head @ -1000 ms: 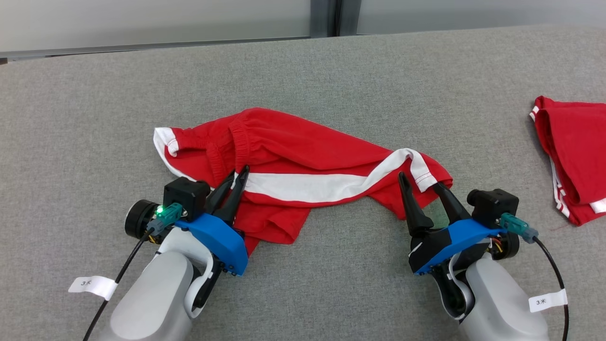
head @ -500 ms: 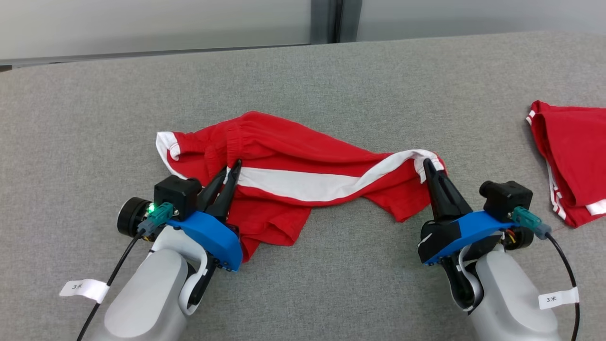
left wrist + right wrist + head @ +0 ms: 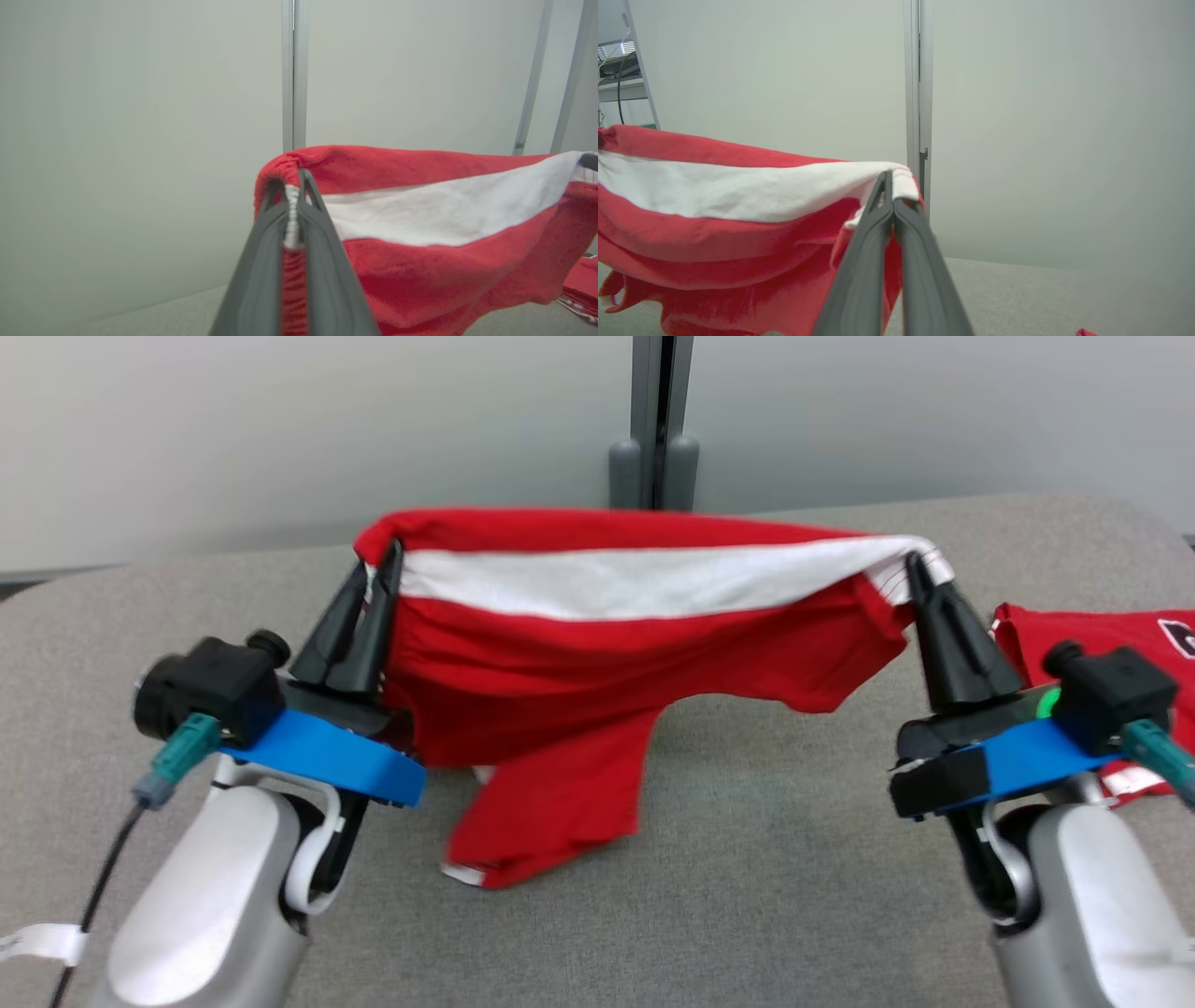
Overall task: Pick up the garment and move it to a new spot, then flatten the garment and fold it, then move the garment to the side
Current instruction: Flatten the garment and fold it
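Observation:
The garment (image 3: 597,653) is a pair of red shorts with a broad white side stripe, stretched in the air between both arms above the grey table. My left gripper (image 3: 378,560) is shut on its elastic waistband end (image 3: 292,219). My right gripper (image 3: 910,565) is shut on the white hem end (image 3: 896,179). One red leg (image 3: 551,803) hangs down and its tip touches the table.
The grey fabric-covered table (image 3: 766,859) spreads under the garment. A second red garment (image 3: 1102,635) lies at the right edge behind my right wrist. A pale wall with a metal post (image 3: 661,420) stands behind the table.
My right gripper closed on the hem. Both arms lifted the garment off the table and pulled it taut. The head camera tilted up, so more of the wall now shows.

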Motion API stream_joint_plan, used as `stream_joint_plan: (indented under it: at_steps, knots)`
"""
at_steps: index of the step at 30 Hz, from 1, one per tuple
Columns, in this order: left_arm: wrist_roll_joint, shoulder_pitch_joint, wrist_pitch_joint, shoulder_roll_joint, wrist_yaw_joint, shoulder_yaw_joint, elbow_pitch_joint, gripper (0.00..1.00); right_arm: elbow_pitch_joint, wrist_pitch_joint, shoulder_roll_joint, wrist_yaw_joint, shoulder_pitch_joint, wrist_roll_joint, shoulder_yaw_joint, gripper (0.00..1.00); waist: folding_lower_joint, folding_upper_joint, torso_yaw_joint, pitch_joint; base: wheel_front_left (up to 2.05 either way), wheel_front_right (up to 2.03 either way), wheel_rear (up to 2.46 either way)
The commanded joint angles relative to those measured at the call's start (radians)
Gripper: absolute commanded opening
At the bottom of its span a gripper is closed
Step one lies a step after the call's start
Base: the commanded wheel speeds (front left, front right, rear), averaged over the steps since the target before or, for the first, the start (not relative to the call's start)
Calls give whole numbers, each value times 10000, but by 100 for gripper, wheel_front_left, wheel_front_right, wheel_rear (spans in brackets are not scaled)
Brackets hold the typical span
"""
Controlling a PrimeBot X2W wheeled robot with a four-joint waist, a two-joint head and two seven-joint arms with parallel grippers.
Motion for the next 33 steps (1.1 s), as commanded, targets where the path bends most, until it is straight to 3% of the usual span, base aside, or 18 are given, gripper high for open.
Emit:
stream_joint_plan:
  at_steps: [1,9,16,23,28,33]
  knots:
    - [36,45,69,137,75,54,-279,0,-347,129,-159,1,163,-56,-35,0,1,0,-150,-255,0,0,0]
    - [26,-391,1391,1121,562,625,-3777,0,-4095,1997,-913,1,439,-167,-184,0,1,0,-119,-979,0,0,0]
    - [-261,-929,2540,1598,734,967,-5146,0,-5523,3084,-1198,1,199,-131,-294,0,1,0,-87,-727,0,0,0]
    - [-1336,-1526,3063,1236,367,972,-4198,0,-4136,3454,-1445,1,-842,150,257,0,1,0,-128,330,0,0,0]
    - [-1499,-2973,3021,978,-35,964,-2687,0,-1980,2986,-1544,1,-2987,-3,515,0,1,0,-223,1093,0,0,0]
    - [-1274,-4897,2442,562,-287,943,-858,0,28,2122,-1165,1,-5440,-399,551,0,1,0,-321,1556,0,0,0]
